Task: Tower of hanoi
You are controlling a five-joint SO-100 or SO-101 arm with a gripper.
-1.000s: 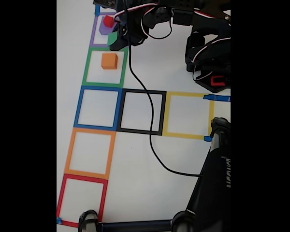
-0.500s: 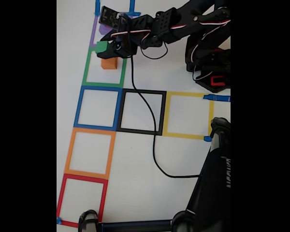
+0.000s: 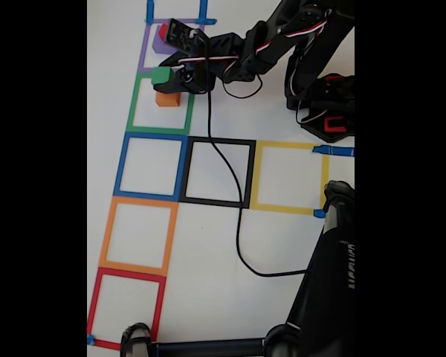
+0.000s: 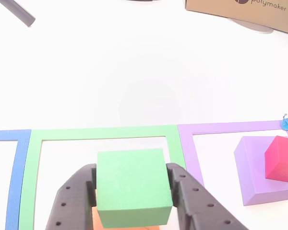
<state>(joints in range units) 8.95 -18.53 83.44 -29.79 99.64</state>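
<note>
My gripper [image 3: 166,79] is shut on the green cube [image 3: 161,75] and holds it right over the orange cube [image 3: 166,99], which stands in the green tape square [image 3: 134,104]. In the other view the green cube [image 4: 132,186] sits between the two black fingers [image 4: 72,201], with a sliver of the orange cube [image 4: 98,221] showing beneath it. I cannot tell whether green rests on orange. The red cube [image 4: 281,158] sits on the purple cube [image 4: 254,172] inside the purple tape square [image 4: 221,128]. In the fixed view the red cube [image 3: 162,31] and purple cube [image 3: 160,44] lie behind the gripper.
A row of tape squares runs down the sheet: blue [image 3: 123,163], orange [image 3: 105,234], red [image 3: 94,305], with black [image 3: 251,172] and yellow [image 3: 325,178] to the right. A black cable [image 3: 234,216] trails over the black square. The arm's base [image 3: 325,108] stands at top right. A cardboard box [image 4: 240,9] lies beyond.
The gripper has carried the green cube from beside the purple square to directly above the orange cube. The red and purple cubes have come back into sight behind it.
</note>
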